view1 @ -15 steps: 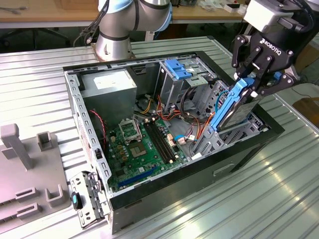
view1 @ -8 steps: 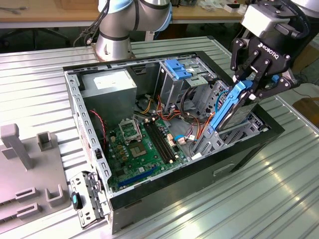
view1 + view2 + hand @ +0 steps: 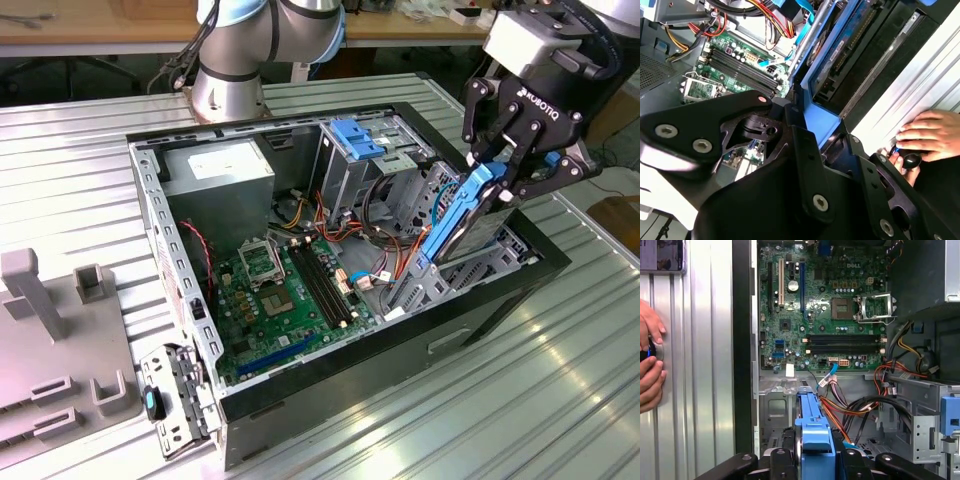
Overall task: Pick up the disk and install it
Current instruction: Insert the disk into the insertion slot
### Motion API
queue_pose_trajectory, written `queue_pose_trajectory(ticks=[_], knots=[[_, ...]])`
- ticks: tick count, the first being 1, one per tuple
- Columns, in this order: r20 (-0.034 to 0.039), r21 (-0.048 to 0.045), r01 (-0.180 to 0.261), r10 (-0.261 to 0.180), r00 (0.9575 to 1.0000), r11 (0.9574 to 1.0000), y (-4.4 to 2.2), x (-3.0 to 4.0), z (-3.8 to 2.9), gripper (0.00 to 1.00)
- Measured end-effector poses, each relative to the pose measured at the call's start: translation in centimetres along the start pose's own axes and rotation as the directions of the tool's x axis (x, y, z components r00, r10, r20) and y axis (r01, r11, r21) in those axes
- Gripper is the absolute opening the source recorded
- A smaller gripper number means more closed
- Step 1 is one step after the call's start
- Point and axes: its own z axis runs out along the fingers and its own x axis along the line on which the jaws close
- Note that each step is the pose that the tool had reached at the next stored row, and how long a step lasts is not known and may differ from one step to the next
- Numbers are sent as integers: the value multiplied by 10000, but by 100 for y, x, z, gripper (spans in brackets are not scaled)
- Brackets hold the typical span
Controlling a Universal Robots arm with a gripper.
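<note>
Item: claw (image 3: 512,172), black, two-fingered, on the arm's wrist; clenched on the top end of the disk (image 3: 462,215), a finger pressed against each broad face; the grip at one end appears chosen to leave the rest of the disk's length free to go down into a bay.

Item: disk, dark body with a bright blue rail along its edge; held edge-on and tilted, upper end in the claw, lower end down at the grey drive cage (image 3: 425,285) at the case's front corner; whether it has entered the cage's slot cannot be told; in the first wrist view the blue rail (image 3: 812,425) runs straight out from between the fingers toward the cage floor; not yet seated, by the look of it.

Item: cables (image 3: 850,407), orange, red, black and blue; bundled just beside the disk's path, near enough to snag.

Item: motherboard (image 3: 275,300), green, flat on the case floor; socket and memory slots bare.

Item: computer case (image 3: 330,385), black, laid on its side with the side panel off, presumably so that the arm can reach in from above.

Item: blue bracket (image 3: 358,138) on a second cage, beyond the disk; power supply (image 3: 220,170), grey box in the far corner.

Item: hand (image 3: 927,132) of a person, on the ribbed metal table (image 3: 560,400) outside the case wall, fingers at a small black knob (image 3: 912,160).

Item: arm base (image 3: 228,90), bolted behind the case.
</note>
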Motion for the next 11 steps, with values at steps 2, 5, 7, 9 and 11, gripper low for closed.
queue_pose_trajectory(ticks=[2, 5, 7, 9, 11], knots=[[2, 0, 0, 0, 10000, 10000, 0, 1, 2, 45], [3, 0, 0, 0, 10000, 10000, -32, 2, 19, 45], [0, -1, 0, 0, 10000, 10000, -113, 1, 40, 43], [0, -7, -2, 2, 10000, 10000, -269, -1, 72, 24], [1, -10, -2, 2, 10000, 10000, -377, -2, 100, 18]])
